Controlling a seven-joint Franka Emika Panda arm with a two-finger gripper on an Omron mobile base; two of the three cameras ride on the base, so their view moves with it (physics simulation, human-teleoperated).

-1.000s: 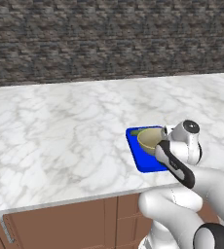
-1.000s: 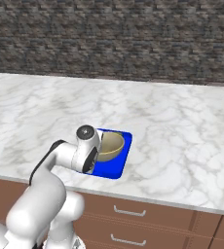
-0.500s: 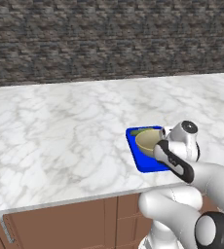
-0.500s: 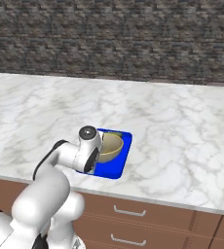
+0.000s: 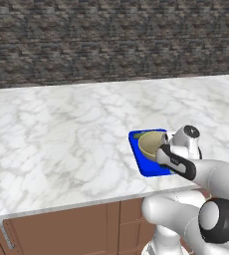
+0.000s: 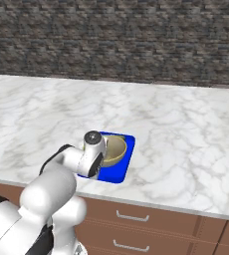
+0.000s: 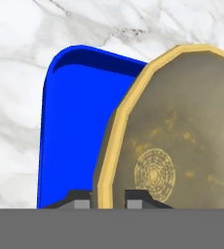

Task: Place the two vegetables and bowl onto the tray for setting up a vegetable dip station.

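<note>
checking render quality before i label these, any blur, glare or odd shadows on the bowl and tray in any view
Left base view: sharp, flat even light, no glare on the tray. Right base view: the bowl reads cleanly, only soft shading inside it. Hand view: bowl texture looks soft and blotchy up close, and the rim sits between the fingertips.

The flat bright blue rectangular tray lies on the white marble surface, close to its near edge. The round tan bowl sits in the tray, toward its far right part. A dark stone wall stands behind the surface; brown wooden drawers lie below its near edge.
</note>
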